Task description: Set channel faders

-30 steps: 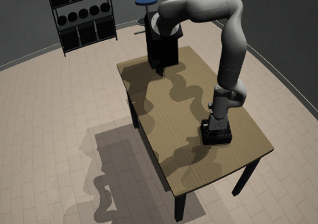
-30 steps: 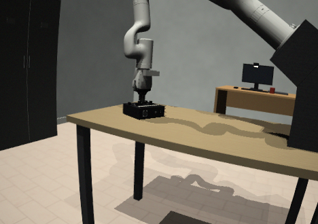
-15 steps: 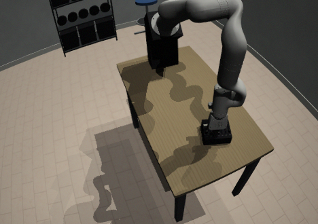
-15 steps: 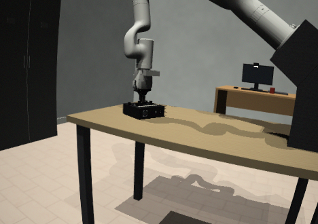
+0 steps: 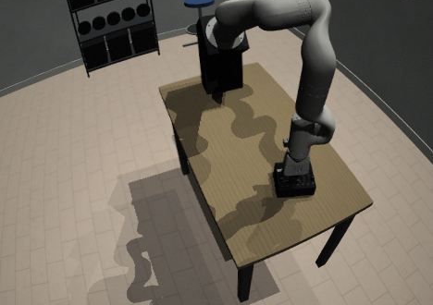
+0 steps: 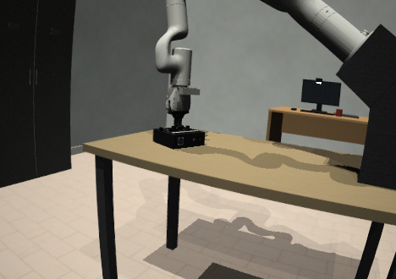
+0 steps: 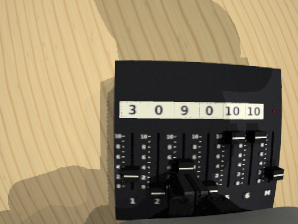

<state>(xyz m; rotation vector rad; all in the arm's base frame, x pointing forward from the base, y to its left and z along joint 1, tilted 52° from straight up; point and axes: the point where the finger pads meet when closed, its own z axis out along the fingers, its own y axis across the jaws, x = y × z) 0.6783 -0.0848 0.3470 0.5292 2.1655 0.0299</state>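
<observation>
The black lighting desk lies on the wooden table; it also shows in the top view and the exterior view. A white tape strip reads 3, 0, 9, 0, 10, 10. The first fader cap sits low in its slot and the second at the bottom. The third cap is partway up, with my shut gripper right below it, touching or nearly so. The right-hand channel caps sit at the top. The rightmost fader cap sits partway down. My gripper body hides the desk's near edge.
The arm's black base pedestal stands at the far end of the table. The desk sits near the table's right edge. A shelf rack and a blue stool stand on the floor beyond.
</observation>
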